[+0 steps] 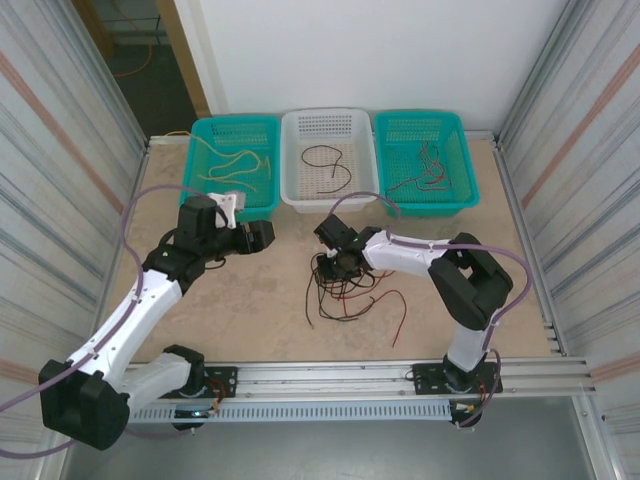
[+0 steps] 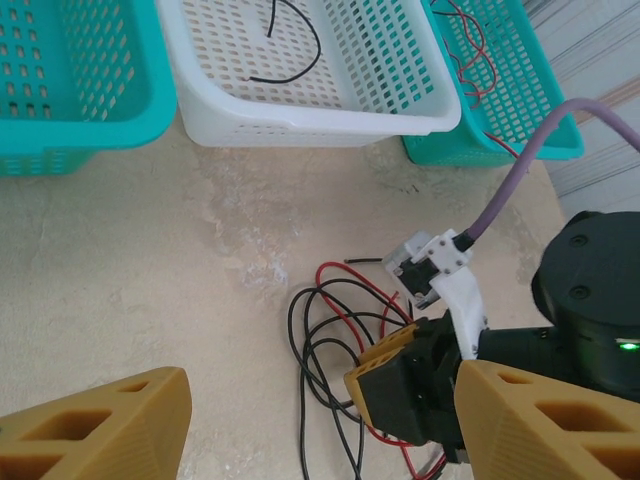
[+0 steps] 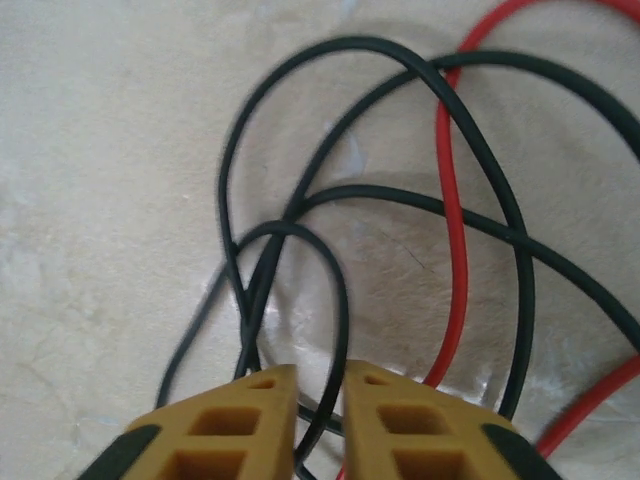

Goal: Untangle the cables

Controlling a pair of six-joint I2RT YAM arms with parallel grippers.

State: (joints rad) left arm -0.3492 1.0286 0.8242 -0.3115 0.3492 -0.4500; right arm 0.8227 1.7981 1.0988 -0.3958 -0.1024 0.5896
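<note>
A lab test cell: corrugated panel walls (image 1: pixel 60 150), aluminium rail (image 1: pixel 400 375).

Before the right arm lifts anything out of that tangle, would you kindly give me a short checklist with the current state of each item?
1. Right claw is down at the tangled cables: ok.
2. Its fingers are nearly together on a black cable running between the tips: firm grip cannot tell.
3. Only one cable caught: cannot tell; black loops cross just ahead of the tips.
4. Red cable lies outside the tips: ok.
5. Left claw is away from the pile, open: ok.
6. White basket holding a black cable is unobstructed: ok.
</note>
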